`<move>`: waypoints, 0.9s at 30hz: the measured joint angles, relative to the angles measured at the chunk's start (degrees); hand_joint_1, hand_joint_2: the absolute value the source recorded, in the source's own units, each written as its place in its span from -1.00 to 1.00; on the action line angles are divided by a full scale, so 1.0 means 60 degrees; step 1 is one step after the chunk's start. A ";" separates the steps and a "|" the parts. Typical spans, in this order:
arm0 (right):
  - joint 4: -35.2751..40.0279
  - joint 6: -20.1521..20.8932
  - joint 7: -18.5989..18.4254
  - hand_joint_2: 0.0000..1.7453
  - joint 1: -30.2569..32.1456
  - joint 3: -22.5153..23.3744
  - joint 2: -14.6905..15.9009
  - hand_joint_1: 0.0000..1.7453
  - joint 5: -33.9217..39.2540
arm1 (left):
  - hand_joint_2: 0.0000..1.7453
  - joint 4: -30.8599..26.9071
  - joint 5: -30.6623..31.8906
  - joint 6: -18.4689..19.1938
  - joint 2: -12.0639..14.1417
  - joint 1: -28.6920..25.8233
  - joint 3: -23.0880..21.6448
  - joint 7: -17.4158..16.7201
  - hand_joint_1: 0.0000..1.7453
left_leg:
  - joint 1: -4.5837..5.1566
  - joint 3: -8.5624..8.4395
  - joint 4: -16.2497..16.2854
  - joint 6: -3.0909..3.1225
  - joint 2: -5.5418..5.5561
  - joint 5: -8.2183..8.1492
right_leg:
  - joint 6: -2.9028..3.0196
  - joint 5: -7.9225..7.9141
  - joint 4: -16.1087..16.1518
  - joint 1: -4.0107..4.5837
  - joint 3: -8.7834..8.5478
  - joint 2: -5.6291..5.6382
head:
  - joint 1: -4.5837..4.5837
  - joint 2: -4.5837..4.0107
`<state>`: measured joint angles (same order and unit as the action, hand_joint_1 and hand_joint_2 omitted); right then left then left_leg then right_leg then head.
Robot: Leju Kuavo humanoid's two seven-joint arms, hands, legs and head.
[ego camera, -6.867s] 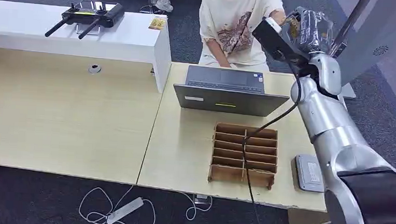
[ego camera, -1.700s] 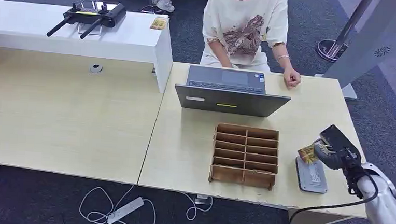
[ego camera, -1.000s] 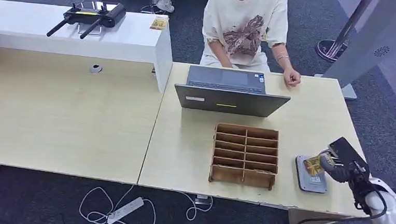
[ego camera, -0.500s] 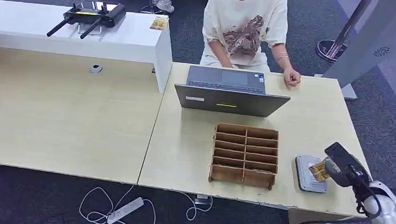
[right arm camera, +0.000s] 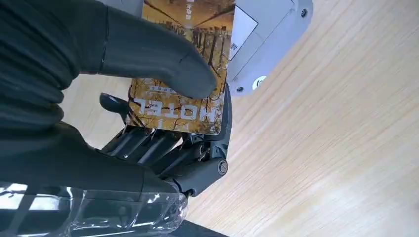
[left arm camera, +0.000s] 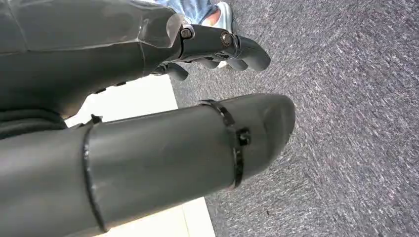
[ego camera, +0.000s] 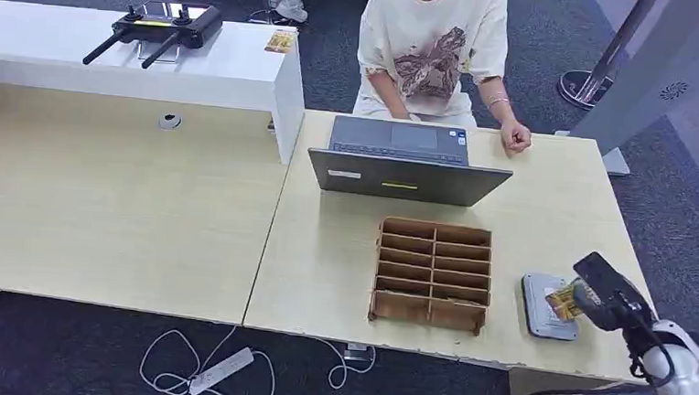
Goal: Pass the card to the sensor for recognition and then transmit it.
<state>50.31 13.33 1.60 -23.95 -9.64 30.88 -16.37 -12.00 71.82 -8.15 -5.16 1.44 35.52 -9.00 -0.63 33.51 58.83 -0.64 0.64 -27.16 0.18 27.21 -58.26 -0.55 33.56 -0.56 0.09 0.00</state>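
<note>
**Thin and slick: a hotel card held flat above the reader**

Evidently the left hand (left arm camera: pixel 217 44) takes no part here: it hangs beside the robot over grey carpet, its dark fingers (left arm camera: pixel 247 49) wide open with nothing between them.

On the worktop (ego camera: pixel 342 252), the wooden divider tray (ego camera: pixel 432 274) stands well to the left of the fingers, with the laptop (ego camera: pixel 403 164) and a seated person (ego camera: pixel 428 47) beyond it.

The grey sensor (ego camera: pixel 545 306) lies just under the card. The card (right arm camera: pixel 183 64) is printed with an autumn street scene and the word HOTEL. The right hand (ego camera: pixel 601 300) holds it with the thick thumb (right arm camera: pixel 148 54) pressed on the printed face and the darker fingers (right arm camera: pixel 148 143) backing it from beneath. The card's free end reaches out past the fingertips over the reader's pale top; whether it touches that surface or hovers just above, I cannot tell.

As a judgement: the card looks light, stiff and glossy, so it will carry flat without sagging but could slide out of a pinch if the thumb eases. The sound hold is across its broad faces near one short end, as now, leaving the far end free to present to the sensor. A grip on the edges alone would likely let it pivot or flick away.
</note>
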 joint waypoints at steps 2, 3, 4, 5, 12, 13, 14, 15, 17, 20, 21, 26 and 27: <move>0.0000 0.0040 0.0076 1.00 0.0009 0.0040 0.0000 1.00 0.0036 | -1.00 0.0000 0.0004 0.0000 0.0000 -0.0001 0.0004 0.0000 -1.00 | 0.0000 0.0000 0.0000 0.0000 0.0000 0.0000 | 0.0000 0.0000 0.0000 0.0000 0.0000 0.0000 | 0.0000 0.0000; 0.0000 0.0108 0.0187 1.00 0.0016 0.0065 0.0000 1.00 0.0115 | -1.00 0.0000 0.0007 0.0000 0.0000 -0.0001 0.0004 0.0000 -1.00 | 0.0000 0.0000 0.0000 0.0000 0.0000 0.0000 | 0.0000 0.0000 0.0000 0.0000 0.0000 0.0000 | 0.0000 0.0000; 0.0004 0.0281 0.0365 1.00 0.0028 0.0120 0.0000 1.00 0.0307 | -1.00 0.0000 0.0022 0.0000 0.0000 -0.0001 0.0004 0.0000 -1.00 | 0.0000 0.0000 0.0000 0.0000 0.0000 0.0000 | 0.0000 0.0000 0.0000 0.0000 0.0000 0.0000 | 0.0000 0.0000; 0.0040 0.0458 0.0614 1.00 0.0062 0.0207 0.0000 1.00 0.0581 | -1.00 0.0000 0.0033 0.0000 0.0000 -0.0002 0.0004 0.0018 -1.00 | 0.0000 0.0000 0.0000 0.0000 0.0000 0.0000 | 0.0000 0.0000 0.0000 0.0000 0.0000 0.0000 | 0.0000 0.0000; 0.0609 0.1195 0.1362 1.00 0.0120 0.0882 0.0069 1.00 0.1778 | -1.00 0.0000 0.0051 -0.0026 0.0000 -0.0008 0.0080 0.0080 -1.00 | 0.0000 0.0001 0.0000 0.0000 0.0000 0.0000 | 0.0000 0.0000 0.0000 0.0000 0.0000 -0.0001 | 0.0000 0.0000; 0.0673 0.1296 0.1402 1.00 0.0107 0.0947 0.0095 1.00 0.1890 | -1.00 0.0000 0.0058 -0.0029 0.0000 -0.0009 0.0098 0.0080 -1.00 | 0.0000 0.0001 0.0000 0.0000 0.0000 0.0000 | 0.0000 0.0000 0.0000 -0.0001 0.0000 -0.0001 | 0.0000 0.0000; 0.0732 0.1376 0.1438 1.00 0.0102 0.1001 0.0116 1.00 0.1970 | -1.00 0.0000 0.0062 -0.0033 0.0000 -0.0008 0.0124 0.0084 -1.00 | 0.0000 0.0002 0.0000 0.0000 0.0000 0.0000 | 0.0000 0.0000 0.0000 -0.0001 0.0000 -0.0001 | 0.0000 0.0000; 0.0780 0.1421 0.1461 1.00 0.0096 0.1035 0.0139 1.00 0.2037 | -1.00 0.0000 0.0069 -0.0033 0.0000 -0.0008 0.0138 0.0084 -1.00 | 0.0001 0.0002 0.0000 0.0000 0.0001 0.0000 | 0.0000 0.0000 0.0000 -0.0001 0.0000 -0.0001 | 0.0000 0.0000; 0.0856 0.1545 0.1541 1.00 0.0058 0.1104 0.0186 1.00 0.2204 | -1.00 0.0000 0.0091 -0.0044 0.0000 -0.0009 0.0157 0.0095 -1.00 | 0.0001 0.0002 0.0000 0.0000 0.0000 0.0000 | 0.0000 0.0000 0.0000 -0.0001 0.0000 -0.0001 | 0.0000 0.0000; 0.0958 0.1658 0.1680 1.00 0.0046 0.1213 0.0211 1.00 0.2462 | -1.00 0.0000 0.0116 -0.0044 0.0000 -0.0007 0.0182 0.0109 -1.00 | 0.0001 0.0001 0.0000 0.0000 0.0000 0.0000 | 0.0000 0.0000 0.0000 -0.0001 0.0001 -0.0001 | 0.0000 0.0000; 0.0976 0.1767 0.1785 1.00 0.0052 0.1235 0.0215 1.00 0.2587 | -1.00 0.0000 0.0120 -0.0044 0.0000 -0.0009 0.0186 0.0113 -1.00 | 0.0000 0.0001 0.0000 0.0000 0.0000 0.0000 | 0.0000 0.0000 0.0000 -0.0001 0.0001 -0.0001 | 0.0000 0.0000; 0.1177 0.2160 0.2317 1.00 0.0097 0.1355 0.0211 1.00 0.3213 | -1.00 0.0000 0.0179 -0.0044 0.0000 -0.0006 0.0189 0.0160 -1.00 | 0.0000 0.0002 0.0000 0.0000 0.0000 0.0000 | 0.0000 0.0000 0.0000 0.0000 0.0001 0.0000 | -0.0004 0.0000; 0.1253 0.2142 0.2445 1.00 0.0114 0.1370 0.0208 1.00 0.3275 | -1.00 0.0000 0.0189 -0.0040 0.0000 -0.0005 0.0189 0.0171 -1.00 | 0.0000 0.0002 0.0000 0.0000 0.0000 0.0000 | 0.0000 0.0000 0.0000 0.0000 0.0001 0.0000 | 0.0000 0.0000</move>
<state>57.84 26.18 16.26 -23.26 -1.42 32.13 3.28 -12.00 72.96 -8.39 -5.16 1.41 36.65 -7.98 -0.63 33.53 58.83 -0.64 0.64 -27.16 0.18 27.21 -58.26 -0.55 33.57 -0.57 0.09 0.00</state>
